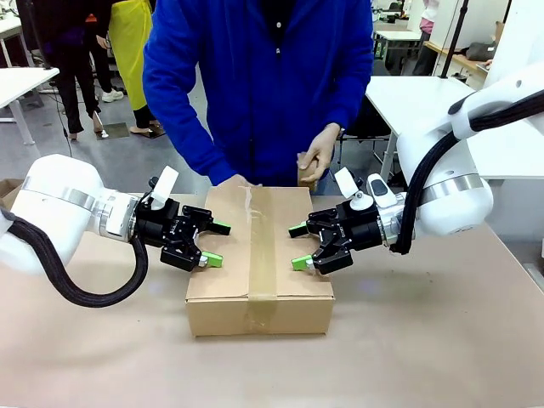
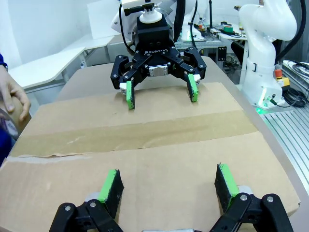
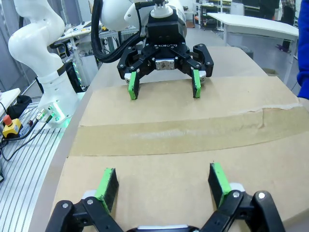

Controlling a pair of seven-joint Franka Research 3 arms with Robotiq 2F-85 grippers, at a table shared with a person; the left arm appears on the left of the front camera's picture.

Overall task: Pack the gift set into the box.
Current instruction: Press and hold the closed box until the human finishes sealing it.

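The box (image 1: pixel 223 285) is a brown carton lying shut on the table, with a strip of brown tape (image 1: pixel 262 246) running along its top seam. My left gripper (image 1: pixel 218 244) hovers open over the box's left edge, and my right gripper (image 1: pixel 297 246) hovers open over the top on the right, facing it. Looking along the left wrist, my left gripper (image 2: pixel 169 182) spreads above the cardboard with the right gripper (image 2: pixel 161 96) opposite. From the right wrist, my right gripper (image 3: pixel 163 183) is open over the lid, with the left gripper (image 3: pixel 163 89) across. The gift set is out of view.
A person in a blue top stands at the far side, one hand (image 1: pixel 236 181) on the box's far edge and the other hand (image 1: pixel 321 151) holding a small brown object (image 1: pixel 306 176). Bare brown table (image 1: pixel 425 340) lies around the box.
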